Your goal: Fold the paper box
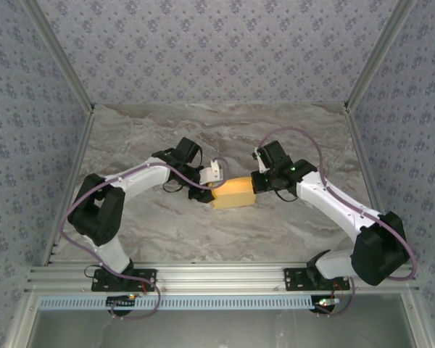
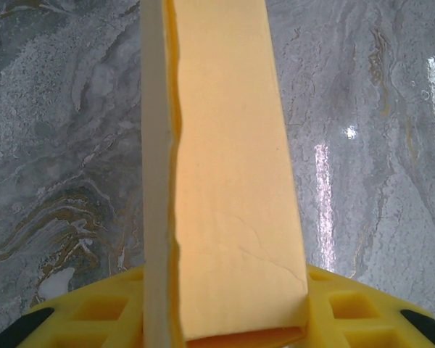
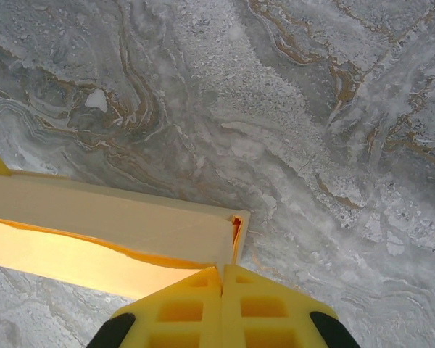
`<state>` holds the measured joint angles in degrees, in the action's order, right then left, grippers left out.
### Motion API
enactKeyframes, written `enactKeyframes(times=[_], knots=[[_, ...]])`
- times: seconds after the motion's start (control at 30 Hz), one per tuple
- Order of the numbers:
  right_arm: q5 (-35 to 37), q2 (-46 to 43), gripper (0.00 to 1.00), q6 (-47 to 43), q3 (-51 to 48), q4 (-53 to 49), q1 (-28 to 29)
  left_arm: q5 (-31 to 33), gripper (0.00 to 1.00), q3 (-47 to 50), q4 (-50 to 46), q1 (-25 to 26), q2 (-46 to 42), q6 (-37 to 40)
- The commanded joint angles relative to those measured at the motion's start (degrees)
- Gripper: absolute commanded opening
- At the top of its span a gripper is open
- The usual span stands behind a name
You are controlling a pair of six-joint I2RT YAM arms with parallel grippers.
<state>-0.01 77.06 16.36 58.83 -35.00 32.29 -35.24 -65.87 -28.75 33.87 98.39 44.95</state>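
Looking nearly finished, the paper box (image 1: 233, 193) is closed up; left gripper (image 1: 212, 188) pinches its left end, right gripper (image 3: 221, 304), jaws pressed together, nudges its right end.

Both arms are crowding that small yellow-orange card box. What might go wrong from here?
The left gripper clamps one end of the yellow-orange thin card box, whose long seam looks wavy and slightly gaping. A harder squeeze may crush it or pop the flap. The shut right gripper sits right by the box's other end. A push there could dent that corner or twist the box out of the grip.
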Motion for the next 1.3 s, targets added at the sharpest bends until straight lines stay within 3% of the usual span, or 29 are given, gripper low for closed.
enactKeyframes(times=[0.0, 1.27], knots=[[1.33, -0.42, 0.02, 2.37, 1.04, -0.26, 0.58, 2.68, 0.4, -0.93, -2.84, 0.01, 1.19, -1.23], [5.02, -4.11, 0.02, 1.67, -6.16, 3.83, 2.77, 4.24, 0.4, -1.46, -3.19, -0.03, 1.81, -2.25]])
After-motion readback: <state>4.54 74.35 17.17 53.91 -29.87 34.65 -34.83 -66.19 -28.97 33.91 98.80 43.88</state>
